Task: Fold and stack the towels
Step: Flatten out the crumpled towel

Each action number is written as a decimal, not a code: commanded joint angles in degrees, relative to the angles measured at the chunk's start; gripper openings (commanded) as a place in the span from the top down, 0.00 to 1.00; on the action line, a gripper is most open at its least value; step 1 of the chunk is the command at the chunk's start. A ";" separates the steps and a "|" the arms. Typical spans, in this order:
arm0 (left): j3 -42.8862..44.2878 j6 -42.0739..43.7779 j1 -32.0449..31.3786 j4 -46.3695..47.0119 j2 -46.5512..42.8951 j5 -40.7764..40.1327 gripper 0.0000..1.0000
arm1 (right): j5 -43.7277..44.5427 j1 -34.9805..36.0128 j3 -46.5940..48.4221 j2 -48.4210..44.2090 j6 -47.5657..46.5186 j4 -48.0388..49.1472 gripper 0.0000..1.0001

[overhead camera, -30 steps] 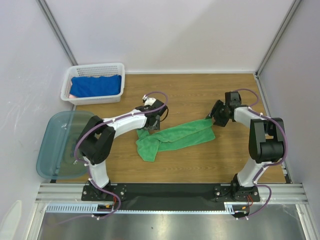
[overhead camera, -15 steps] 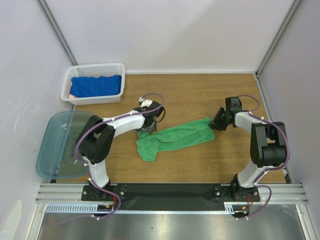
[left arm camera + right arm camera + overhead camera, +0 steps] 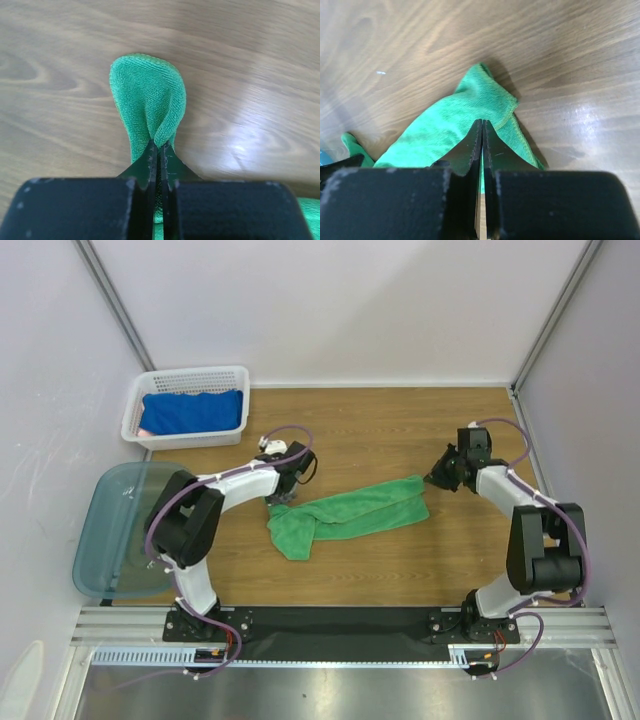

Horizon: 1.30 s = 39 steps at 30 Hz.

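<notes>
A bright green towel (image 3: 350,514) lies crumpled in a long band across the middle of the wooden table. My left gripper (image 3: 281,497) is at its left end, shut on a raised fold of the green towel (image 3: 146,95), which loops out beyond the fingertips (image 3: 152,150). At the right end, my right gripper (image 3: 433,479) is low over the table and shut on nothing above the corner of the green towel (image 3: 445,125). A royal blue towel (image 3: 192,411) lies in the white basket (image 3: 186,379) at the back left.
A translucent teal tub (image 3: 112,530) sits off the table's left edge beside the left arm. White walls enclose the table on the left, back and right. Bare wood (image 3: 380,430) lies behind the green towel.
Both grippers have gone from open to shut, only the left one on the green towel. The left gripper has shifted a little left, the right one slightly up.
</notes>
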 commanded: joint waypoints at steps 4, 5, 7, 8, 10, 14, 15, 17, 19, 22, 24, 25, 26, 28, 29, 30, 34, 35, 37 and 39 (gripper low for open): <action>-3.39 -10.88 4.31 -7.08 -9.86 -4.43 1.00 | 3.78 -0.30 2.68 -7.26 -2.15 -4.30 1.00; -4.27 -12.81 4.58 -7.35 -11.44 -4.35 1.00 | 4.13 -0.39 2.68 -8.92 -2.24 -5.17 1.00; -6.72 -14.49 5.28 -7.62 -16.78 -4.00 1.00 | 4.75 -0.56 2.60 -10.86 -2.32 -5.71 1.00; -7.61 -15.28 5.37 -7.18 -18.56 -3.56 1.00 | 4.75 -0.83 2.42 -12.18 -2.50 -6.06 1.00; -9.71 -16.25 5.63 -6.74 -22.94 -3.47 1.00 | 4.14 -1.00 1.90 -12.89 -2.85 -6.15 1.00; -12.45 -17.66 6.07 -6.74 -26.22 -3.03 1.00 | -1.21 -1.79 -0.56 -11.14 -3.99 -3.79 0.84; -12.80 -17.23 6.33 -6.04 -26.22 -1.72 1.00 | -3.14 -1.62 -0.83 -9.83 -4.08 -3.08 0.78; -13.59 -17.66 6.42 -6.38 -25.43 -1.10 1.00 | -4.91 -1.09 -1.09 -8.77 -4.17 -1.07 0.74; -14.21 -18.36 6.34 -7.52 -24.82 -0.48 1.00 | -6.32 0.39 -1.10 -7.36 -4.17 0.61 0.67; -15.78 -19.94 6.34 -7.53 -24.81 -0.04 1.00 | -7.64 2.59 -0.57 -5.17 -4.26 3.34 0.63; -16.75 -20.04 6.34 -7.27 -25.69 -0.04 1.00 | -7.65 3.47 -0.31 -3.94 -4.17 4.66 0.62; -17.45 -20.21 6.42 -7.27 -25.95 -0.30 1.00 | -7.56 4.17 -0.30 -2.62 -4.00 5.01 0.62; -17.72 -20.47 6.42 -7.18 -26.13 -0.48 1.00 | -7.64 4.36 -0.22 -1.83 -3.91 5.53 0.62; -18.42 -20.39 6.51 -7.09 -26.48 -0.48 1.00 | -7.64 4.62 -0.22 -0.60 -3.56 6.06 0.60; -18.60 -20.47 6.60 -7.18 -26.57 -0.39 1.00 | -7.91 4.79 -0.30 0.63 -3.47 6.85 0.60; -18.86 -20.48 6.69 -6.92 -26.48 -0.22 1.00 | -8.17 4.97 -0.30 1.16 -3.47 7.29 0.60; -20.18 -20.56 6.69 -6.56 -26.48 0.31 1.00 | -8.17 5.94 -0.22 3.97 -3.47 8.18 0.59; -20.27 -20.65 6.69 -6.56 -26.57 0.40 1.00 | -8.17 6.03 -0.39 4.42 -3.38 8.52 0.59; -20.80 -20.30 6.69 -6.04 -26.66 0.57 1.00 | -8.17 6.64 -0.65 5.38 -3.12 8.97 0.58; -20.98 -19.77 6.86 -5.77 -26.66 0.84 1.00 | -8.09 7.17 -0.66 6.00 -2.85 9.67 0.57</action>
